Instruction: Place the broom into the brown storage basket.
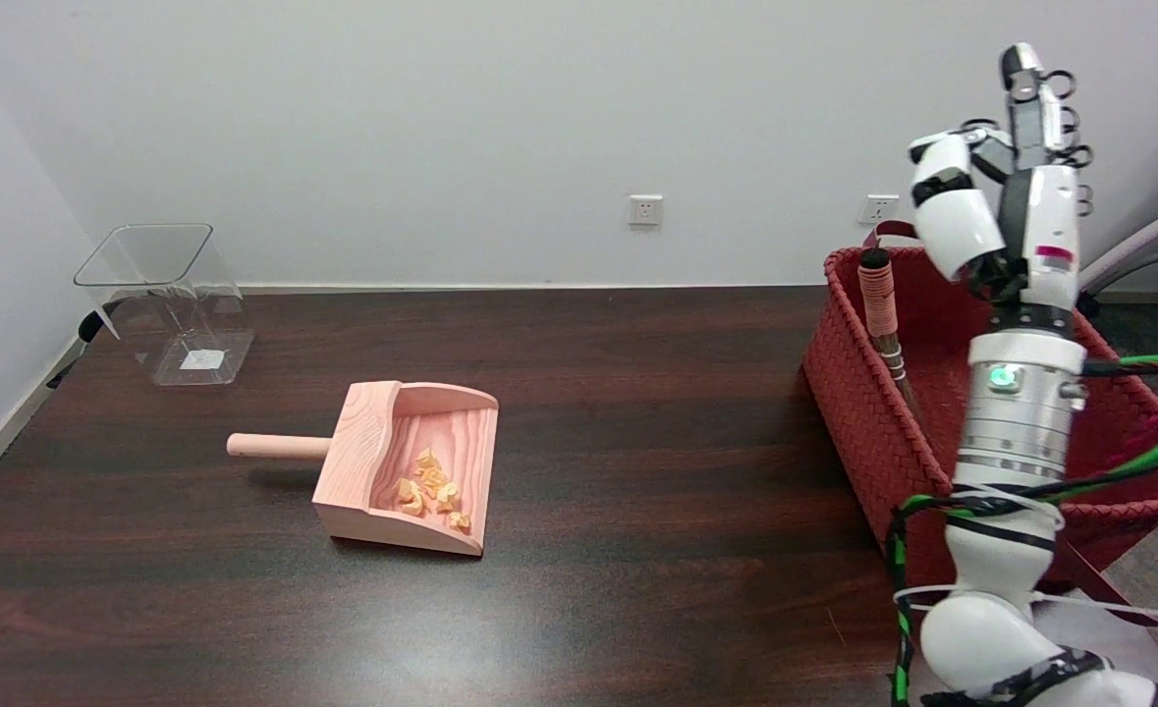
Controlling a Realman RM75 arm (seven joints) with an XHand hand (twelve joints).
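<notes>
Now hand [1016, 187] spread, holding nothing.

White arm [1006, 550] — silver wrist, green and black cables

Broom [881, 314] upright inside woven basket [858, 422]

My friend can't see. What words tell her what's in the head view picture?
A broom leans inside a reddish-brown woven basket at the right of a dark table, with the robot's right hand raised above it, holding nothing. Farther left sit a wooden dustpan holding orange scraps and a clear bin.
</notes>
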